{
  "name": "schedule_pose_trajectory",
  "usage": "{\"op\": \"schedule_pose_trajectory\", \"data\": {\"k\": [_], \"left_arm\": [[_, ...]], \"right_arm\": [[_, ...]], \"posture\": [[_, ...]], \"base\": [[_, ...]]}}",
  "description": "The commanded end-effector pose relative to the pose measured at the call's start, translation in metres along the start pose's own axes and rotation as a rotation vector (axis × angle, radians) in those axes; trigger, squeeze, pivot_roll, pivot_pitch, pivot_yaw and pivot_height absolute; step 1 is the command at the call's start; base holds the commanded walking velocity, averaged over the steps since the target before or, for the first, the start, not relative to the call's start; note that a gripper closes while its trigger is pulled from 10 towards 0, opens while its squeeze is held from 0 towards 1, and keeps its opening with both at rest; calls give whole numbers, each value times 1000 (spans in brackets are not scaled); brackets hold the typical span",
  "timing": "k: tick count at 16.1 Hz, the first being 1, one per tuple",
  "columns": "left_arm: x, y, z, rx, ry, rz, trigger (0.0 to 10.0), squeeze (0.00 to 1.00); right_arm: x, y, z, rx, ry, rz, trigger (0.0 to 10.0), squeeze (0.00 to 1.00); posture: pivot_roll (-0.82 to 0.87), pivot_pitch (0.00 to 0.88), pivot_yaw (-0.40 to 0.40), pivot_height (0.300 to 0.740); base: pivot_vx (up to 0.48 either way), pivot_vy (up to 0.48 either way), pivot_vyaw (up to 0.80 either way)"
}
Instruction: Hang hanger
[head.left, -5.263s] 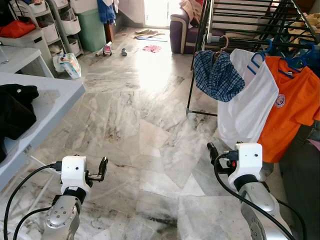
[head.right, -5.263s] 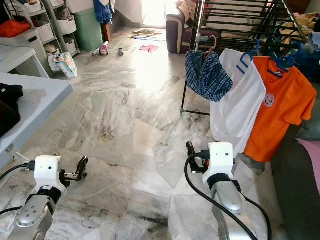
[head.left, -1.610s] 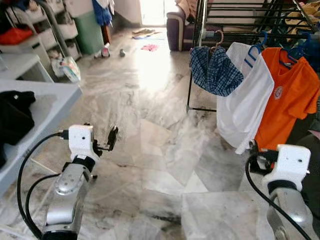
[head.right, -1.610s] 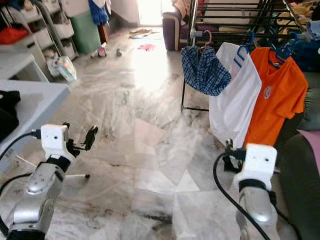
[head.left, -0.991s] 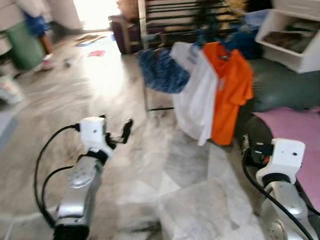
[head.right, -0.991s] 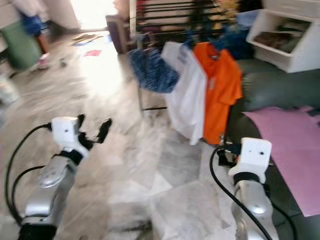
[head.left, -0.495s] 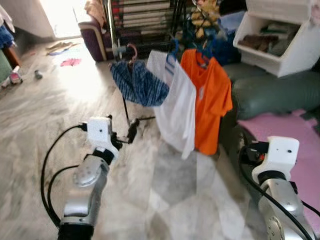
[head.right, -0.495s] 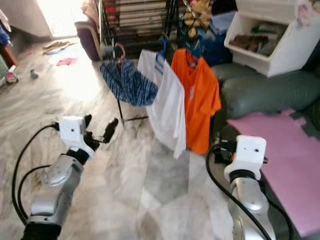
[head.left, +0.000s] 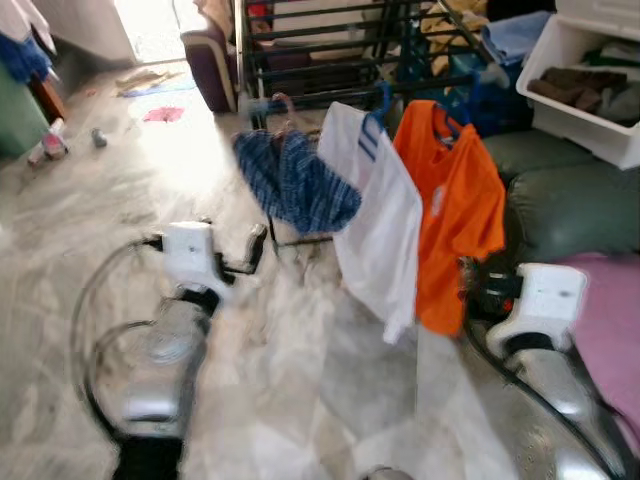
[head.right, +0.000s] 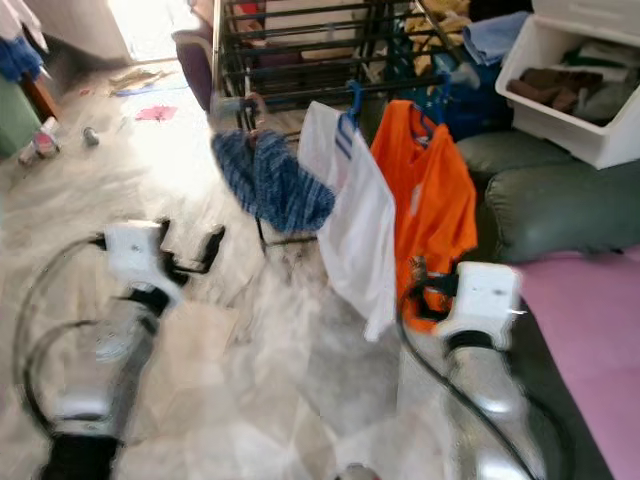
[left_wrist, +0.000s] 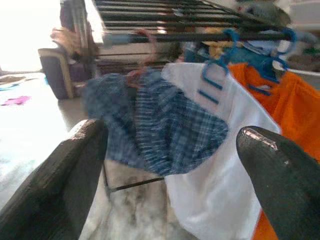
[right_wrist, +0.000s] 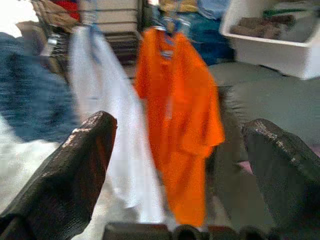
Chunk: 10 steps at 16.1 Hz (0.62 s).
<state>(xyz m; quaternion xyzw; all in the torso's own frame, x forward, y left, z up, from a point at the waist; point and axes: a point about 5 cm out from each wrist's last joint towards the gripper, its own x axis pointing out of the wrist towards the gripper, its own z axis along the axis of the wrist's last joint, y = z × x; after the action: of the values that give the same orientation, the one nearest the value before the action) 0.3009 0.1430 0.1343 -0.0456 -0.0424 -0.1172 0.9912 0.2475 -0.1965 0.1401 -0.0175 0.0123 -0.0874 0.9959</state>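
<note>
Pink plastic forms the hanger (left_wrist: 145, 55) that carries the blue plaid garment (head.left: 295, 182); its hook is over the front rail of the black drying rack (head.left: 330, 45). Just beside it on the same rail hang a white shirt (head.left: 378, 225) on a blue hanger (left_wrist: 216, 75) and, next along, an orange shirt (head.left: 455, 210), also on a blue hanger. Neither arm holds anything. The left end effector (head.left: 258, 247) is raised in front of the plaid garment, short of it, and in the left wrist view its fingers (left_wrist: 60, 185) stand wide apart with the plaid cloth and white shirt framed between them. The right end effector (right_wrist: 180, 170) sits low near the hem of the orange shirt; the right wrist view shows its fingers spread, empty, facing the orange and white shirts. Marble floor (head.left: 90, 215) runs under the rack. To the right lie a dark green cushion (head.right: 560, 205), a pink mat (head.right: 590, 330) and a white bin (head.left: 590, 90) of folded clothes.
</note>
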Motion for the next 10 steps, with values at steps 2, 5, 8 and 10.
{"op": "schedule_pose_trajectory", "data": {"k": [2,5,8,10], "left_arm": [[-5,8,0,58,9,56,10000,0],[-13,11,-12,40,71,97,10000,0],[-16,16,-19,47,107,138,10000,0],[-15,16,-18,51,106,137,10000,0]], "right_arm": [[2,5,4,18,-15,17,10000,0],[2,6,2,14,-9,25,10000,0],[4,11,-3,17,1,41,10000,0],[4,15,-3,15,-3,53,10000,0]], "posture": [[-109,93,43,740],[-101,76,45,740],[-91,51,51,740],[-90,44,52,740]], "base": [[452,0,0],[474,0,0],[451,0,0],[435,0,400]]}}
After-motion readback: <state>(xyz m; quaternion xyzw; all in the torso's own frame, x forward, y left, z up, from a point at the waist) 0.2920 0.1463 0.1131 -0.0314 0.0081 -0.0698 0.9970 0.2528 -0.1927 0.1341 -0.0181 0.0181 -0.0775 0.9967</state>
